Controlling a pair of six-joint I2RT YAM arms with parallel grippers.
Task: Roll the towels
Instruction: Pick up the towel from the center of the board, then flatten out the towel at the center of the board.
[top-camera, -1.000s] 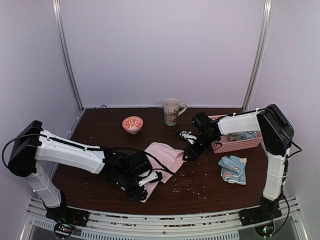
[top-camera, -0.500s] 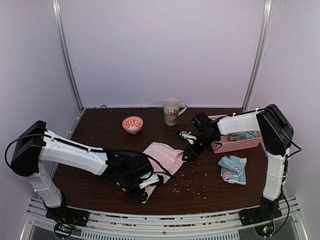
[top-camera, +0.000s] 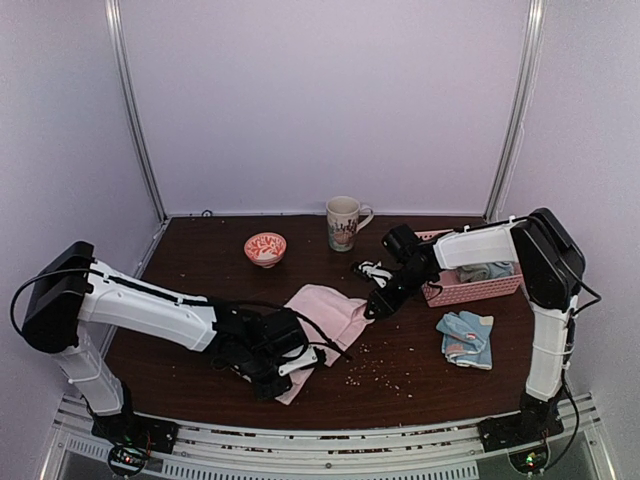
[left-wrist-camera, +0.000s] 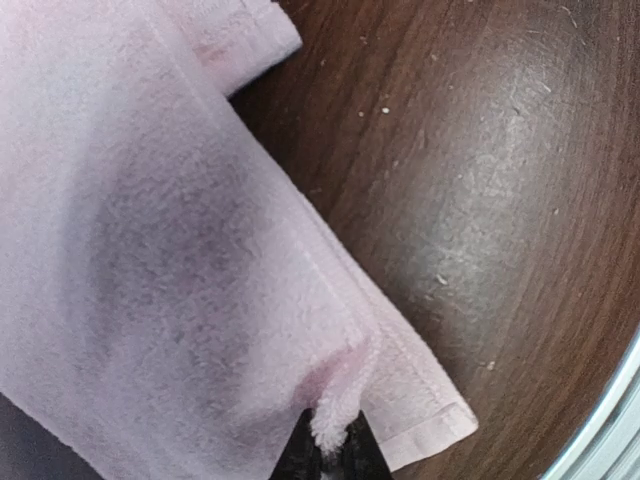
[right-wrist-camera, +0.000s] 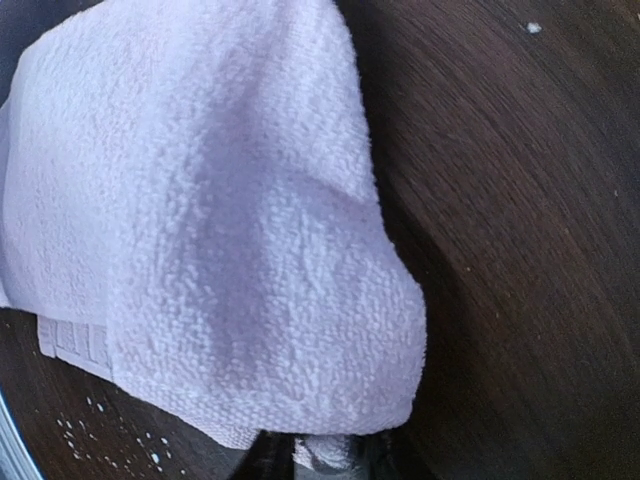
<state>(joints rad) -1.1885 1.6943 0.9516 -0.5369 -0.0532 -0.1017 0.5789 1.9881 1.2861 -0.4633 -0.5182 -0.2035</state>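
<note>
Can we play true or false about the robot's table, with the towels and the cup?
The pink towel is rolled up tight. False: it lies loose, only folded over.
The left fingers and the right fingers both pinch the pink towel. True.
The patchy blue towel is inside the pink basket. False: it lies on the table, in front of the basket.
The mug stands at the back, beside the little bowl. True.
</note>
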